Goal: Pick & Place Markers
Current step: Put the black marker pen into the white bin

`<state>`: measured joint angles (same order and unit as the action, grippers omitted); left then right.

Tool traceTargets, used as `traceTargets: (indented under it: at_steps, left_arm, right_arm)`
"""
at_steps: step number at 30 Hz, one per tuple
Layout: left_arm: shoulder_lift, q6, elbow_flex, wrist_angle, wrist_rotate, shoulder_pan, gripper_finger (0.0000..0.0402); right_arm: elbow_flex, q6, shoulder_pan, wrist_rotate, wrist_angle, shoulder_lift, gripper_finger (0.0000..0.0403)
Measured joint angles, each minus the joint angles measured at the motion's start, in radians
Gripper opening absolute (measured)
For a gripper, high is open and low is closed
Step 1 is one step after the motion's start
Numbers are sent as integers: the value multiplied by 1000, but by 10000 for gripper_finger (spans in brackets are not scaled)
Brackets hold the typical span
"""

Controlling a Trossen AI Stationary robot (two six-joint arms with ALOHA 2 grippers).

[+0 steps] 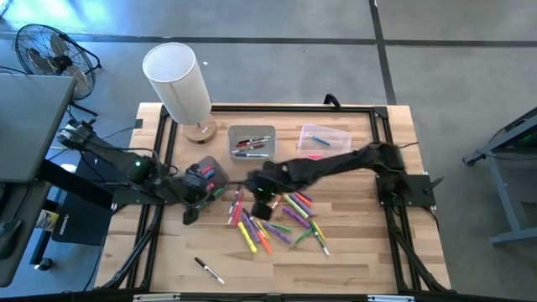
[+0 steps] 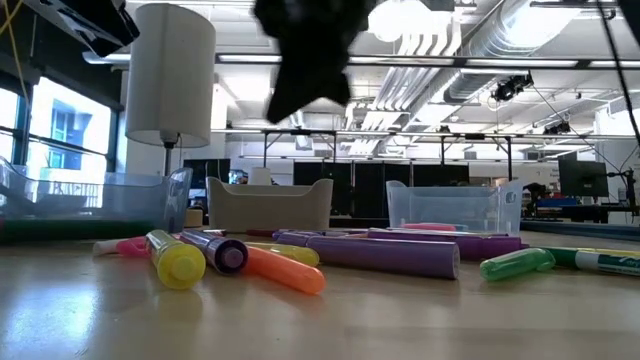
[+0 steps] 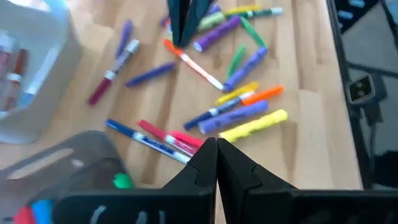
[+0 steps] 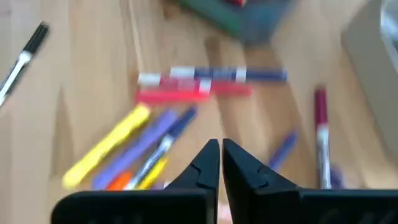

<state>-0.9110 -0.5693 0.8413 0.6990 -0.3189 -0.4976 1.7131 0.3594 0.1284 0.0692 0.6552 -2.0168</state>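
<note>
1. Markers [image 1: 273, 220] — a loose scatter is laid across the middle of the wooden table [image 1: 352, 260], in pink, yellow, orange, green, purple and blue. Part of the scatter is covered from above by the right arm, so a full count cannot be made.
2. Black marker [image 1: 209, 270] — lies alone near the table's front edge, well apart from the scatter.
3. Yellow highlighter [image 2: 177, 260] — seen end-on in the low view, just beside a purple-capped marker [image 2: 222, 252] and an orange marker [image 2: 285, 269]; whether they touch cannot be told.
4. Grey bin [image 1: 252, 142] — stands toward the back of the table; several markers are seen inside, their colours hard to separate.
5. Clear bin [image 1: 324, 137] — stands beside the grey bin; a pink item lies in it, too small to identify.
6. Third bin [image 1: 205, 174] — a dark-looking container at the scatter's left, partly masked by the left arm; red and blue contents are glimpsed.
7. Right gripper [image 1: 262, 208] — held over the left part of the scatter, fingers [image 4: 245, 168] pressed together with nothing seen between them. In the low view it is cut off by the upper edge and reads only as a dark mass.
8. Left gripper [image 1: 191, 214] — poised at the left side of the scatter, fingers [image 3: 239, 167] clenched tip to tip, nothing grasped.
9. Lamp [image 1: 179, 82] — a white-shaded lamp on a wooden base stands at the table's back left corner.
</note>
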Motion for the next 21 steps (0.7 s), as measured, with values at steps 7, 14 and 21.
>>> traceTargets:
  at_steps: [7, 14, 21]
  left_arm:
    - [-224, -11, 155, 58, 82, -57, 0]
    - [-492, 26, 331, 217, 122, -201, 2]
    - [-680, 6, 459, 212, 310, -279, 49]
  right_arm:
    - [-422, 263, 177, 154, -95, 327, 5]
    - [-701, 530, 369, 299, -100, 598, 3]
    - [-850, 720, 489, 378, -99, 731, 1]
